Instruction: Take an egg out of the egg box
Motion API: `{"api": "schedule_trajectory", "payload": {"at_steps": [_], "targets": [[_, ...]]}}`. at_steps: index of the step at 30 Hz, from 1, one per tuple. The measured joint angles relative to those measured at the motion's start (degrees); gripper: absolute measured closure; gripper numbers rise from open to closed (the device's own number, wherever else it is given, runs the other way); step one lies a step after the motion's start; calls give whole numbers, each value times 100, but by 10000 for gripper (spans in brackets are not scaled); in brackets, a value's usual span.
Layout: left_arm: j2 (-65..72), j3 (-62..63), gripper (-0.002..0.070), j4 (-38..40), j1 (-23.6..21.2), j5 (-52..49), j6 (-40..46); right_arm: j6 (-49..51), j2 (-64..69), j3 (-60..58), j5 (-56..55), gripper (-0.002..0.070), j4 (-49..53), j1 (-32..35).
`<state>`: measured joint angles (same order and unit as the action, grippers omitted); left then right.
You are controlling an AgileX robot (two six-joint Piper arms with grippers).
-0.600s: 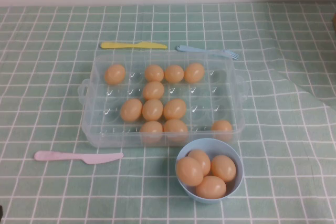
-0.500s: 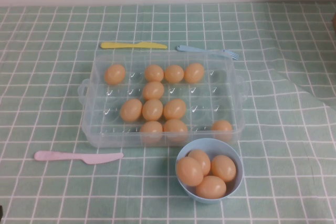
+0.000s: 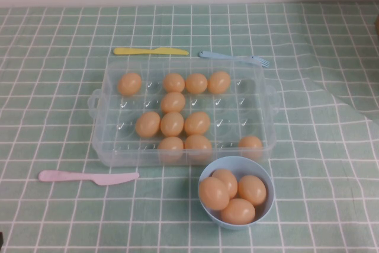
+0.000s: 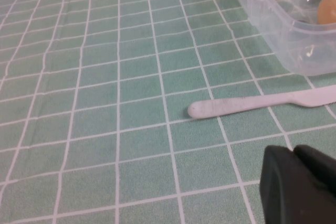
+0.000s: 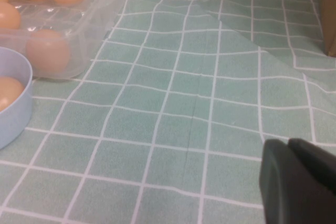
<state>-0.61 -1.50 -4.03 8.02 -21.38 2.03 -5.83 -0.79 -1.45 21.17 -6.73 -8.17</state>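
Note:
The clear plastic egg box (image 3: 260,96) stands mid-table and holds several orange-tan eggs, such as one in the middle (image 3: 172,124). Neither gripper shows in the high view. My left gripper (image 4: 291,150) is shut and empty, well above the cloth near the table's front left, short of the egg box corner (image 4: 283,24). My right gripper (image 5: 287,142) is shut and empty, over the cloth at the front right, well apart from the egg box (image 5: 100,19) and its nearest egg (image 5: 48,51).
A light-blue bowl (image 3: 265,205) with several eggs stands in front of the box. A pink knife (image 3: 89,176) lies at the front left, a yellow knife (image 3: 151,51) and a blue fork (image 3: 234,57) behind the box. The cloth is creased at the right (image 3: 331,87).

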Motion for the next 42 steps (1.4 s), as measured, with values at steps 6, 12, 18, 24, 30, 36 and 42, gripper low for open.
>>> {"api": "schedule_trajectory", "payload": {"at_steps": [6, 12, 18, 24, 30, 36, 42], "targets": [[0, 0, 678, 0, 0, 0, 0, 0, 0, 0, 0, 694, 0, 0], [0, 0, 678, 170, 0, 153, 0, 0, 0, 0, 0, 694, 0, 0], [0, 0, 678, 1392, 0, 670, -21, 0, 0, 0, 0, 694, 0, 0], [0, 0, 678, 3183, 0, 1398, -130, 0, 0, 0, 0, 694, 0, 0], [0, 0, 678, 3488, 0, 1749, 1, 0, 0, 0, 0, 694, 0, 0], [142, 135, 678, 3511, 0, 1393, -57, 0, 0, 0, 0, 694, 0, 0], [1593, 1524, 678, 3290, 0, 17, -115, 0, 0, 0, 0, 694, 0, 0]]}}
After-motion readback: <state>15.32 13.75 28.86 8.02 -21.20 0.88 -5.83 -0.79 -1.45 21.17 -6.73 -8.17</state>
